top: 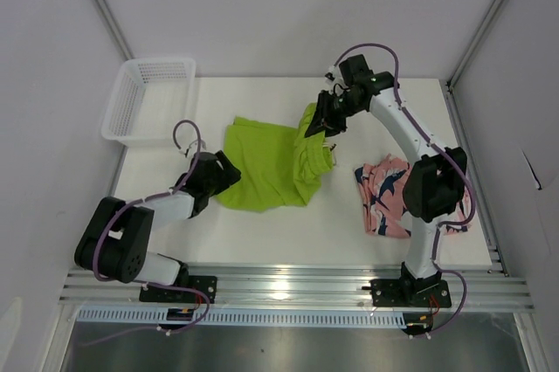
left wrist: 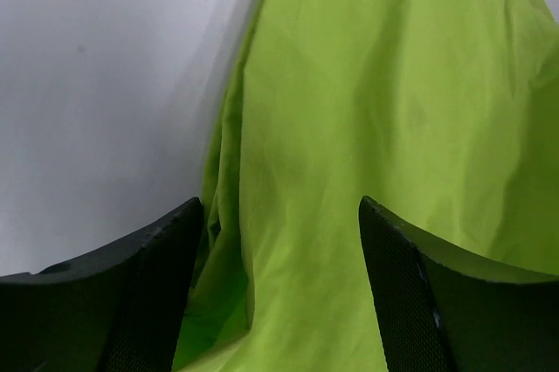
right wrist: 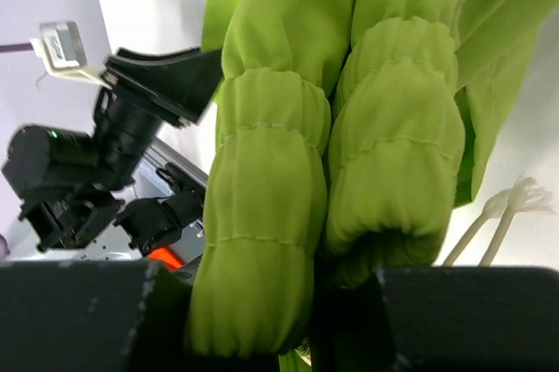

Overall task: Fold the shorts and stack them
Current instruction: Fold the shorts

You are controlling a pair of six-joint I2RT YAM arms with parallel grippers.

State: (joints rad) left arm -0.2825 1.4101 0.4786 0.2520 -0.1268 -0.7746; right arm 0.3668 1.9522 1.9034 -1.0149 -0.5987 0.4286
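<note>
Noted at left: the left pincer [left wrist: 281, 215] is held low over the left edge of the lime-green shorts [top: 262, 167], jaws spread, with cloth lying between them but not pinched. Further right, the right pincer [top: 325, 119] is pressed onto the gathered waistband [right wrist: 349, 180], which is lifted off the tabletop [top: 288, 223].

Step judged: first fold of the green pair. The left edge should be pinched through both layers before the raised side is carried over. The waistband is best carried taut and low, so that no slack is dragged under. The white drawstring [right wrist: 498, 215] dangles free and could be trapped in the crease.

Appearance: the green pair is spread mid-tabletop, mostly flat, rumpled where raised, its elastic bunched in ridges. The coral-pink shorts [top: 384, 193] are seen crumpled at right, partly hidden by the right arm [top: 437, 184].
</note>
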